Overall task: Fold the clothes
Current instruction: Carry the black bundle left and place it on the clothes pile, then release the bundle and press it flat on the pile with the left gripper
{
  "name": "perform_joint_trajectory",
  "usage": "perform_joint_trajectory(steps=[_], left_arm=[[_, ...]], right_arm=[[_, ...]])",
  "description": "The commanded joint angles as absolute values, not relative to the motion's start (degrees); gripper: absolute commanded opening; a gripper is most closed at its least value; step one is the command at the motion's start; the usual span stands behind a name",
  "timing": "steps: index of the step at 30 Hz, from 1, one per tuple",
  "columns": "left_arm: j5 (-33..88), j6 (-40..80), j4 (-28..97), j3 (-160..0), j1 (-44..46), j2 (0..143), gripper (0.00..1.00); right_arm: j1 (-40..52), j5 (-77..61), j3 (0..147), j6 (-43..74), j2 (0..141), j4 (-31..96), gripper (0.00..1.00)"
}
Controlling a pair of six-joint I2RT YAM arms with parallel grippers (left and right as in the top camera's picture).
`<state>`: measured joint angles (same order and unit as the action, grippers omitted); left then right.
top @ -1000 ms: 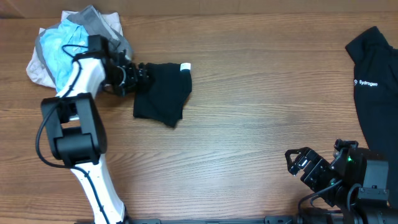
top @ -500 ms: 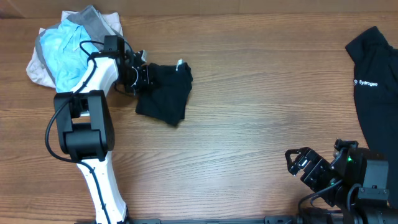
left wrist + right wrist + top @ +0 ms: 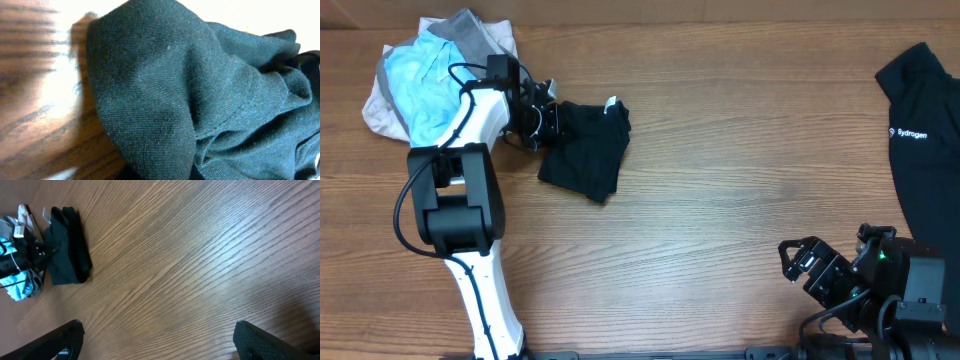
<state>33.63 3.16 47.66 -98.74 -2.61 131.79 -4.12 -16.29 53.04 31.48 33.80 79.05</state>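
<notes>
Item: clothes (image 3: 582, 150), folded small, upper-left on the counter (image 3: 720, 180) | left fingers (image 3: 546, 122): we clamp them shut on its edge, seemingly to drag it aside | right fingers (image 3: 798, 262): spread wide, empty, parked clear.

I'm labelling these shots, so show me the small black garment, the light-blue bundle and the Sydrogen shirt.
small black garment (image 3: 585, 150): overhead view, middle of the fabric.
light-blue bundle (image 3: 415, 82): overhead view, its blue cloth.
Sydrogen shirt (image 3: 930, 180): overhead view, below the lettering.

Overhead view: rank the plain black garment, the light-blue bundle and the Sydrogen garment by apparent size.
1. Sydrogen garment and light-blue bundle: alike, the first cut off by the frame.
2. Smallest: plain black garment.
</notes>
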Motion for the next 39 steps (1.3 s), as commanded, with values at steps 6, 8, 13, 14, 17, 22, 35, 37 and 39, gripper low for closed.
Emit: perform_joint_trajectory(steps=[6, 8, 13, 14, 17, 22, 35, 37, 39], left_arm=[[26.44, 1.65, 50.98, -111.33, -1.91, 134.08, 0.04], [24.93, 1.67, 51.35, -114.04, -2.07, 134.08, 0.04], [18.98, 0.43, 54.19, -121.67, -2.11, 134.08, 0.04], [18.79, -0.36, 54.87, -123.28, -2.13, 134.08, 0.04], [17.45, -0.69, 56.45, -128.27, -2.48, 134.08, 0.04], [17.04, -0.93, 59.51, -135.76, -3.42, 134.08, 0.04], [14.41, 1.98, 61.78, -139.41, -12.45, 134.08, 0.04], [14.5, 4.4, 61.63, -139.41, -14.55, 134.08, 0.04], [15.38, 4.75, 61.45, -139.39, -16.38, 134.08, 0.04]], right_arm=[[-4.14, -16.53, 53.43, 31.57, 33.5, 78.76, 1.0], [-4.14, -16.53, 53.43, 31.57, 33.5, 78.78, 1.0], [-4.14, -16.53, 53.43, 31.57, 33.5, 78.76, 1.0], [-4.14, -16.53, 53.43, 31.57, 33.5, 78.78, 1.0], [-4.14, -16.53, 53.43, 31.57, 33.5, 78.76, 1.0], [-4.14, -16.53, 53.43, 31.57, 33.5, 78.76, 1.0], [-4.14, -16.53, 53.43, 31.57, 33.5, 78.76, 1.0], [-4.14, -16.53, 53.43, 31.57, 33.5, 78.78, 1.0], [-4.14, -16.53, 53.43, 31.57, 33.5, 78.76, 1.0]])
